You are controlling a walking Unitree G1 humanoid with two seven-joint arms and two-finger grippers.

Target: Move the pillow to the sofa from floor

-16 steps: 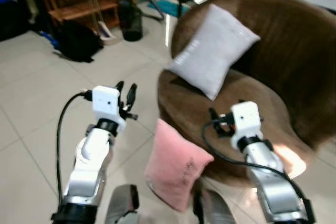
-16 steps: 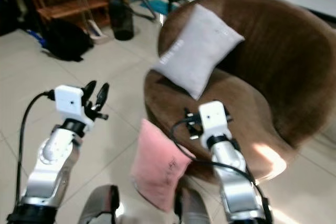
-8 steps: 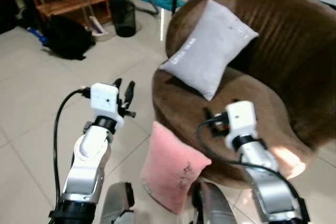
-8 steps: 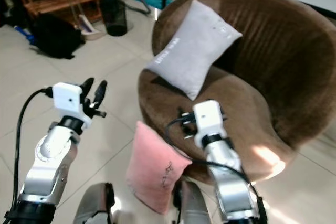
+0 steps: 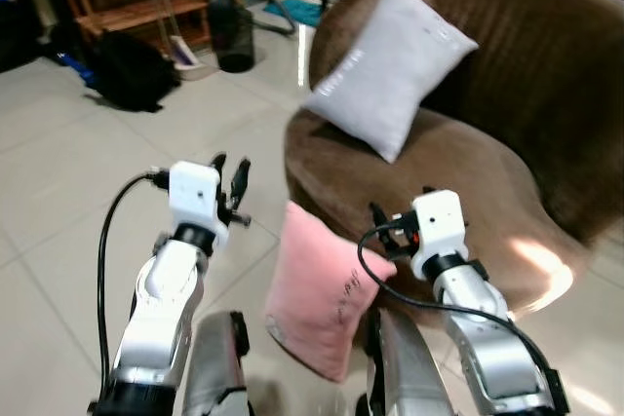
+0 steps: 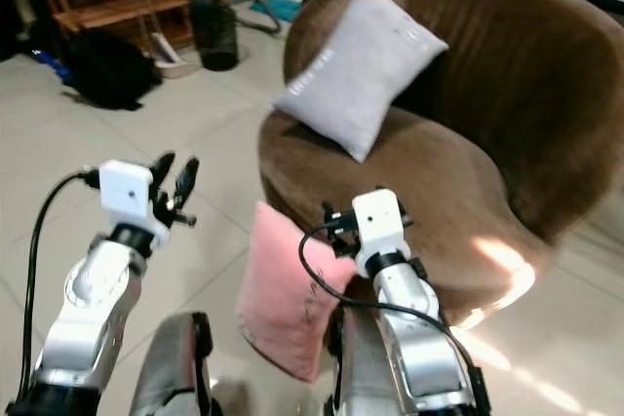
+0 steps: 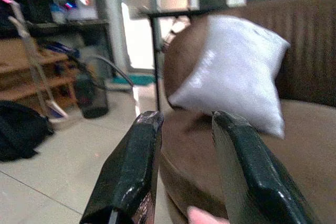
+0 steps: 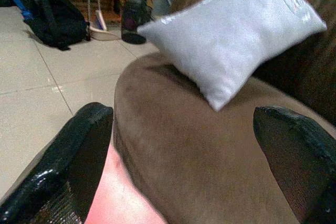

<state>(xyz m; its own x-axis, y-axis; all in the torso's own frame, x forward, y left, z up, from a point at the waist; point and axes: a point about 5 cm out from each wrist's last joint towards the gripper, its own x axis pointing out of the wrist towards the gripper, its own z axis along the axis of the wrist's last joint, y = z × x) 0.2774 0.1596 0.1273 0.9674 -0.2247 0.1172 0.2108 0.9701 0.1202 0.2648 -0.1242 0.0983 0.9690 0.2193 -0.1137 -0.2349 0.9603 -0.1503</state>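
I'm in the approach step: the pink pillow (image 5: 322,289) stands on the floor (image 5: 68,231), leaning against the front edge of the brown sofa (image 5: 458,172), where a grey pillow (image 5: 390,65) already rests against the backrest. My right hand (image 5: 382,231) hovers at the pink pillow's upper corner, fingers spread wide, holding nothing. My left hand (image 5: 229,180) is raised beside it, slightly parted, empty. Next I'd lower both hands to pinch the pillow's top.

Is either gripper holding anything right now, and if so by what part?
Nothing is held. The left gripper and right gripper are both open; the pink pillow leans against the sofa.
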